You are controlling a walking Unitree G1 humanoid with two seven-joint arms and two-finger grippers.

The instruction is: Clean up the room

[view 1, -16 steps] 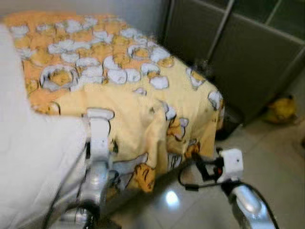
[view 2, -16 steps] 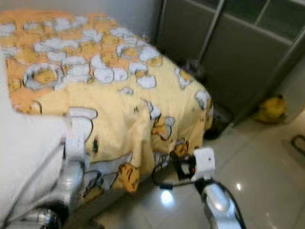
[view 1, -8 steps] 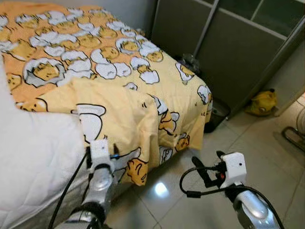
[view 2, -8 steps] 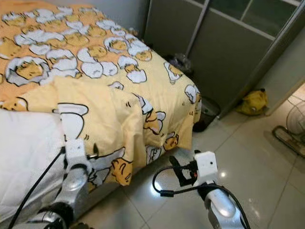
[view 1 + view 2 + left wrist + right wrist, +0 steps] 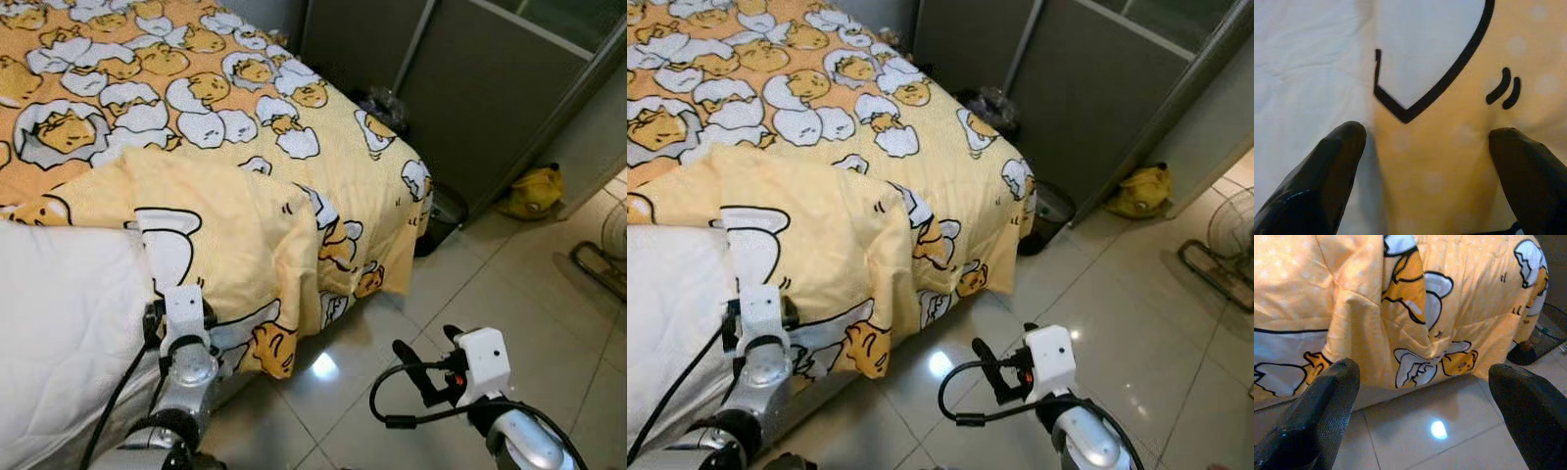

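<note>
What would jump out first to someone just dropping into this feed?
The yellow cartoon-print blanket covers the bed, one edge folded back and bunched beside the bare white mattress on the robot's left. The left gripper is open right at that fabric edge, while the right gripper hangs open above the glossy floor tiles. A yellow bag lies by the dark cabinet.

The soft yellow-orange bed cover (image 5: 245,147) carries a repeated print of white cracked eggshells with orange-yellow cartoon yolk figures, all drawn with black outlines; pale dots show on its cloth in the left wrist view. Beside the cover, the plain white quilted mattress pad (image 5: 59,323) has no print. Beyond the cover's far corner, the grey-green panelled wall (image 5: 470,88) has lighter grey frames, and the glossy floor tiles (image 5: 549,284) are pale beige. A yellow bag (image 5: 532,193) lies near that wall.
</note>
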